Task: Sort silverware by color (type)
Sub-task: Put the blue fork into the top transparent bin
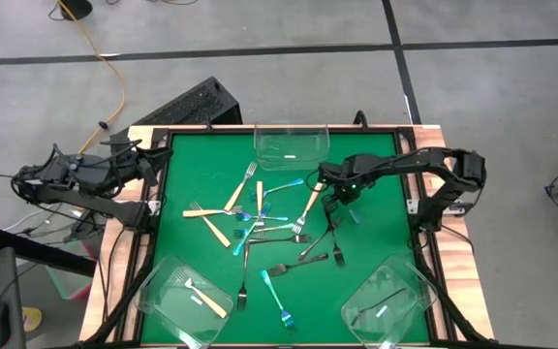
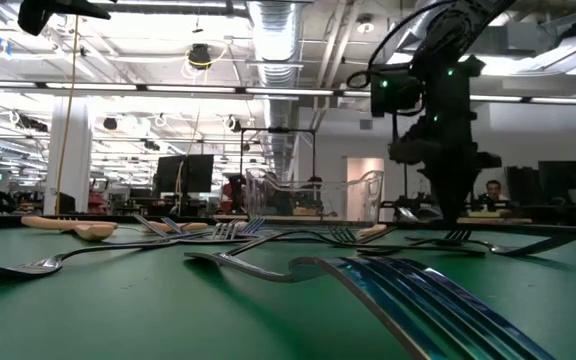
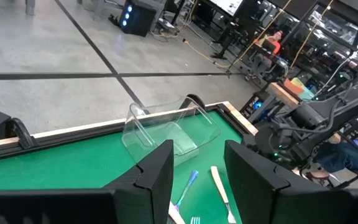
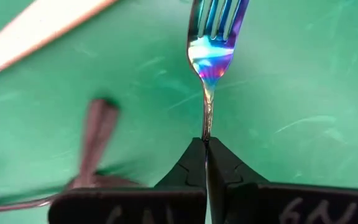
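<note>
My right gripper (image 4: 205, 149) is pinched shut on the thin neck of a fork (image 4: 211, 56) mid-mat: light, stiff, slick metal, likely to swivel unless I grip nearer its balance.

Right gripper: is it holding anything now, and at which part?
Yes. The right gripper is shut on a fork with an iridescent blue head, pinching its thin neck just below the head. The left gripper holds nothing.

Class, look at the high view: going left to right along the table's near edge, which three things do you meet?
Tub holding a tan-handled fork → lone teal fork → tub holding a dark fork.
</note>
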### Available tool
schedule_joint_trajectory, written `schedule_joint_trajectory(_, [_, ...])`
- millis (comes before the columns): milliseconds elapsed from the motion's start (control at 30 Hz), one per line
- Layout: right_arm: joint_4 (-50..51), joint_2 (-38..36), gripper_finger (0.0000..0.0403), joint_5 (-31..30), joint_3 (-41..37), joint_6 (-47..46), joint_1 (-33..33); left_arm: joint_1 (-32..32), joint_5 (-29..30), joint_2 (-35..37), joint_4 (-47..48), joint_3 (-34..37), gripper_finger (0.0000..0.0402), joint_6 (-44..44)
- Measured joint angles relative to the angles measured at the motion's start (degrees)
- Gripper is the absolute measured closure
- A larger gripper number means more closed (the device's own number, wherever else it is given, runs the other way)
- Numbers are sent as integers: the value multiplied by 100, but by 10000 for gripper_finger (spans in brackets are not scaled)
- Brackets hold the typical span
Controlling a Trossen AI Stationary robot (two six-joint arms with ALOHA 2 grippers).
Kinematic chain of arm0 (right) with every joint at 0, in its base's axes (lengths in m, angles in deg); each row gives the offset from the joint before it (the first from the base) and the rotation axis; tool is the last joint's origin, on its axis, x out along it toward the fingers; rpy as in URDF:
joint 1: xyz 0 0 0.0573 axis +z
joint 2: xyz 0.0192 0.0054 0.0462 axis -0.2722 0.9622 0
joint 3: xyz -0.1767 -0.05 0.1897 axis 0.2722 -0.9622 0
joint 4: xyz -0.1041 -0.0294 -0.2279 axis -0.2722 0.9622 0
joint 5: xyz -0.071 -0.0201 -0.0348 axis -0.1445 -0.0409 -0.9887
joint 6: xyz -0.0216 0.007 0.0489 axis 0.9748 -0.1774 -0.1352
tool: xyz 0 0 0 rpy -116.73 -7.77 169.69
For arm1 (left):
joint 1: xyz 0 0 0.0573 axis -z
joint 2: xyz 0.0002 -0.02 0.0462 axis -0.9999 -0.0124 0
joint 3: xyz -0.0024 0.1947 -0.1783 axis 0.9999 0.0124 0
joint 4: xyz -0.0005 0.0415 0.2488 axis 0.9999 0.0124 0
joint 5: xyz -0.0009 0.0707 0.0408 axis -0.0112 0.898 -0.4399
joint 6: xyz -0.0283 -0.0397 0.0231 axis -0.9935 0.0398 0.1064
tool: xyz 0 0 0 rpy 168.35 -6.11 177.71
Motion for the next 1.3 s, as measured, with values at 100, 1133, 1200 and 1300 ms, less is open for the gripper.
schedule_joint_trajectory(100, [176,-314,396,1,8,-105,39,-2,0,0,0,0,274,0])
schedule_joint_trajectory(1133, [-4008,-2059,397,-81,39,2317,317,-1,408,0,-5,0,274,-155])
schedule_joint_trajectory(1200, [-4086,-1962,397,-74,31,2583,92,-1,530,0,-4,0,274,-208])
schedule_joint_trajectory(1300, [-4292,-1673,397,116,255,2990,-206,0,740,0,-5,0,274,-243])
